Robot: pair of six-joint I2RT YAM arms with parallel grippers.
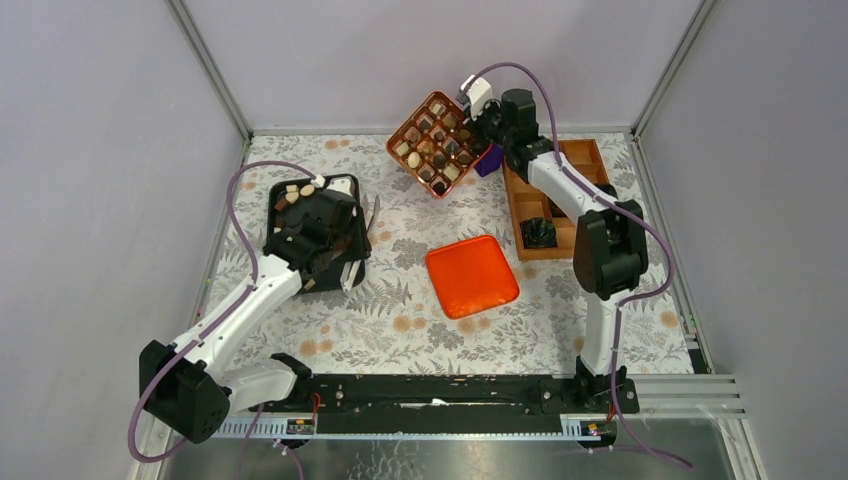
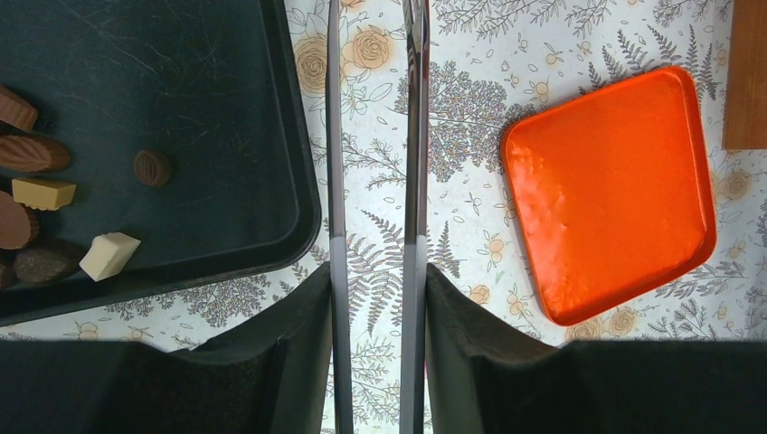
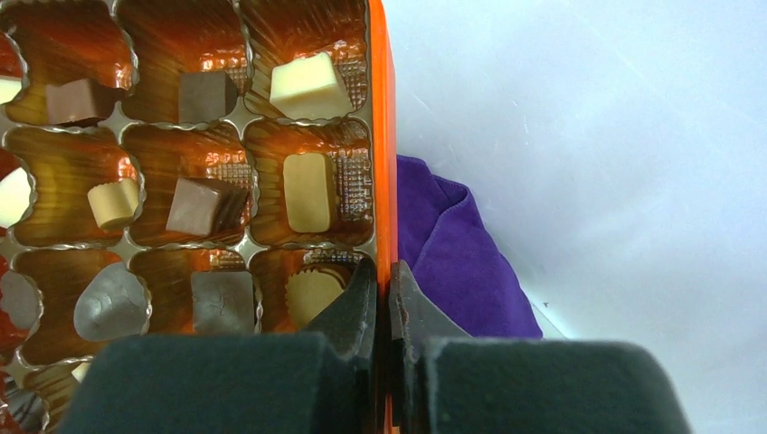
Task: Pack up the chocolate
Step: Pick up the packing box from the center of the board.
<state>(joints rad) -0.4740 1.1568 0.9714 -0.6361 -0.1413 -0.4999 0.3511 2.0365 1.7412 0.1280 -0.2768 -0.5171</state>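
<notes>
An orange chocolate box (image 1: 437, 143) with gold cells sits tilted at the back. Most cells hold dark, light brown or cream chocolates (image 3: 307, 190). My right gripper (image 1: 480, 128) is shut on the box's right wall (image 3: 383, 136), one finger inside and one outside (image 3: 383, 271). Several loose chocolates (image 2: 108, 256) lie at the left end of a black tray (image 2: 226, 163), also seen from above (image 1: 298, 190). My left gripper (image 2: 375, 280) holds metal tongs (image 2: 415, 136) beside the tray's right edge. The tong blades are apart with nothing between them.
An orange lid (image 1: 471, 275) lies flat mid-table and also shows in the left wrist view (image 2: 615, 190). A purple cloth (image 3: 452, 253) lies beside the box. A wooden compartment box (image 1: 560, 200) holding a dark crinkled cup (image 1: 539, 232) stands at the right.
</notes>
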